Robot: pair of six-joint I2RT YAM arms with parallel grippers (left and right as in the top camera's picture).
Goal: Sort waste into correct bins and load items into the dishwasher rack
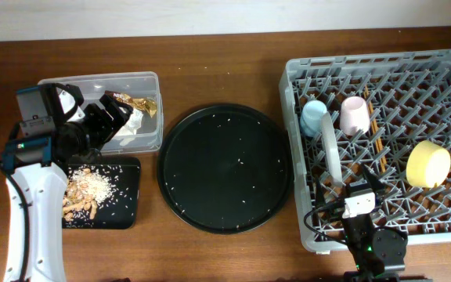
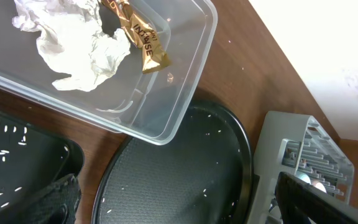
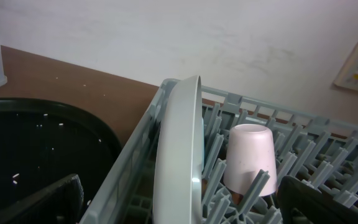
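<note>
The clear tub point(image 1: 149, 84) at the back left holds the crumpled white tissue point(image 2: 73, 50) and the gold-and-brown wrapper point(image 2: 135, 34). My left gripper point(image 1: 116, 117) hovers over the tub's front edge, open and empty; its fingers frame the bottom of the left wrist view point(image 2: 179, 211). The shallow black tray point(image 1: 124, 196) holds brown scraps and rice point(image 1: 84, 192). The grey rack point(image 1: 382, 227) holds the blue cup point(image 1: 314, 116), pink cup point(image 1: 354, 114), plate on edge point(image 1: 331, 153), yellow bowl point(image 1: 427, 163) and chopsticks point(image 1: 376, 133). My right gripper point(image 1: 362, 188) is open, with the plate point(image 3: 179, 149) between its fingers.
The large round black tray point(image 1: 225, 168), with a few rice grains on it, lies between the bins and the rack. It also shows in the left wrist view point(image 2: 179, 168) and the right wrist view point(image 3: 36, 143). Brown table runs along the back.
</note>
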